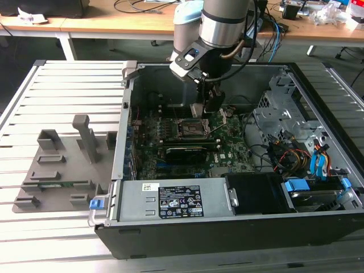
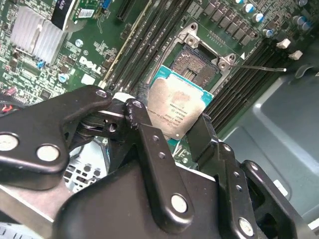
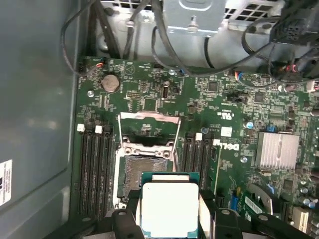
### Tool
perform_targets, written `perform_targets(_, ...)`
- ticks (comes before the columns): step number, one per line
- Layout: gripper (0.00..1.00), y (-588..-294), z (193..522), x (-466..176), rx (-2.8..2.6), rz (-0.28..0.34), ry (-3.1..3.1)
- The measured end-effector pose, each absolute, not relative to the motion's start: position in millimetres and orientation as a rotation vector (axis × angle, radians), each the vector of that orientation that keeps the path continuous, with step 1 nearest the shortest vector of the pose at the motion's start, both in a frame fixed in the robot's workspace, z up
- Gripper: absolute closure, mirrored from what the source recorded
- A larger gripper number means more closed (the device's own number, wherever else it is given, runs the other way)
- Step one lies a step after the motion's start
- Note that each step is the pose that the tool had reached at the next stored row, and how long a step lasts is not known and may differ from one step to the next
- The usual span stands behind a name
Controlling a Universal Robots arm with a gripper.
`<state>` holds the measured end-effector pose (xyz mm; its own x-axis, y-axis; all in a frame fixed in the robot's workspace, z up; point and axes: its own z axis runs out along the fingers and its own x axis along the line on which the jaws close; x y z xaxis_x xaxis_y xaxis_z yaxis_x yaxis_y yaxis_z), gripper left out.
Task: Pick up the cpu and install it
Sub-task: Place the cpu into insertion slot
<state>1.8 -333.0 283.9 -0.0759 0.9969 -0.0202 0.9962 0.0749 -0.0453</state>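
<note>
While the arm reaches into the open pc case (image 1: 170,236) in the exterior view, the gripper (image 1: 211,108) hangs right over the socket (image 1: 192,128). Second wrist view: fingers (image 2: 142,129) clenched on the cpu (image 2: 177,110) by its edges. First wrist view: cpu partly above the bare socket, memory slots (image 3: 94,169) on both sides, loose cables (image 3: 164,45) past the board.

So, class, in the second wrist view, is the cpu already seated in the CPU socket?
No, the gripper holds the cpu clear of the CPU socket, whose contact bed lies bare.
</note>
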Motion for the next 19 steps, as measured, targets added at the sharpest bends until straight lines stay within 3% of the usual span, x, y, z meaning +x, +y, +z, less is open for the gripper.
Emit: perform_targets(19,0.45,-333,271,2,-2.145,0.075,-2.274)
